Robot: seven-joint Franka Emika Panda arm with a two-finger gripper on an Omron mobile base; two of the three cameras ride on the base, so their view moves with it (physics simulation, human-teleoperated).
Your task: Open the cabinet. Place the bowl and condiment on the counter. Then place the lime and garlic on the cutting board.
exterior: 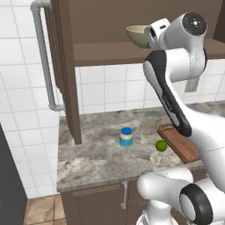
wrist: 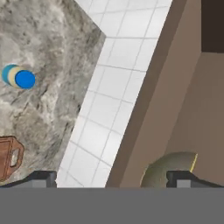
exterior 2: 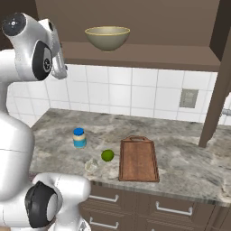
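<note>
The cabinet (exterior: 66, 66) stands open, its door swung out to the left. On its lower shelf sits the olive-beige bowl (exterior: 137, 35) (exterior 2: 107, 37). My gripper (exterior: 150, 36) (wrist: 111, 179) is up at the shelf just right of the bowl, open and holding nothing; the bowl's side (wrist: 168, 168) shows beside one fingertip (wrist: 183, 178). The blue-lidded condiment jar (exterior: 126, 137) (exterior 2: 79, 137) (wrist: 18, 77) stands on the counter (exterior: 92, 154). The lime (exterior: 161, 145) (exterior 2: 107, 155) and the pale garlic (exterior: 155, 158) (exterior 2: 92, 166) lie on the counter, left of the cutting board (exterior: 180, 143) (exterior 2: 138, 159).
A grey pipe (exterior: 44, 52) runs down the tiled wall left of the cabinet. A grey wall outlet (exterior 2: 188, 98) sits above the counter at the right. Low drawers with short handles (exterior 2: 171, 210) lie under the counter's front edge.
</note>
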